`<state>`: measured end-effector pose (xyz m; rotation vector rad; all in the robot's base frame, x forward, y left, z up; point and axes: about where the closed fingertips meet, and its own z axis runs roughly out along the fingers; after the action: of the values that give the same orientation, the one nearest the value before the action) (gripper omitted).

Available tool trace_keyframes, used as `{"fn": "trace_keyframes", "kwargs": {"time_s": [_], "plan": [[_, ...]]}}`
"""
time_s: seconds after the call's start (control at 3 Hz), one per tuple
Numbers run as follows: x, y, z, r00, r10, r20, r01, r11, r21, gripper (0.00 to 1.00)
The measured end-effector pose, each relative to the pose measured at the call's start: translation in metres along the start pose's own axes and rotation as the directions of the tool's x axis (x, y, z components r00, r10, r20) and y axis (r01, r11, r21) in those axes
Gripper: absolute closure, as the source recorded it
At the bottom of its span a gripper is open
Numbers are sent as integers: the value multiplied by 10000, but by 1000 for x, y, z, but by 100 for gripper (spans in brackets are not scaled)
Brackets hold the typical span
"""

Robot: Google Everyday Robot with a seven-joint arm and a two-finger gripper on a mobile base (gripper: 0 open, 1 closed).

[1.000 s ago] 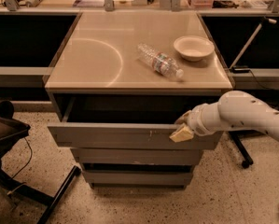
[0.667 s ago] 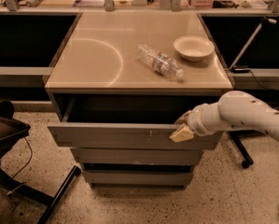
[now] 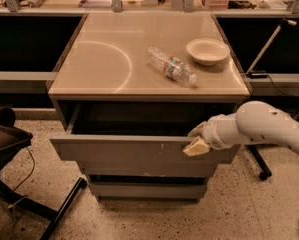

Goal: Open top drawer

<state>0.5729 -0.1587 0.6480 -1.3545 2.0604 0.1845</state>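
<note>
The top drawer [image 3: 124, 154] is a wide grey drawer with a flat front and pale scratches right of centre. It stands pulled out from the cabinet, its dark inside showing behind the front. My gripper [image 3: 196, 143] comes in from the right on a white arm and sits at the drawer front's upper edge, right of centre, straddling that edge. Two narrower grey drawer fronts [image 3: 144, 189] sit below, pushed in.
On the cabinet top [image 3: 104, 69] lie a clear plastic bottle [image 3: 172, 67] on its side and a white bowl [image 3: 207, 51]. A dark chair [image 3: 9, 154] stands at the left on the speckled floor. A black stand base [image 3: 259, 166] is at the right.
</note>
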Motion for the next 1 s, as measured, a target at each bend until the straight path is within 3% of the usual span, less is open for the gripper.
{"fn": "trace_keyframes", "kwargs": {"time_s": [1.0], "plan": [[8, 20, -11, 9999, 87, 89, -88, 9998, 158, 100]]}}
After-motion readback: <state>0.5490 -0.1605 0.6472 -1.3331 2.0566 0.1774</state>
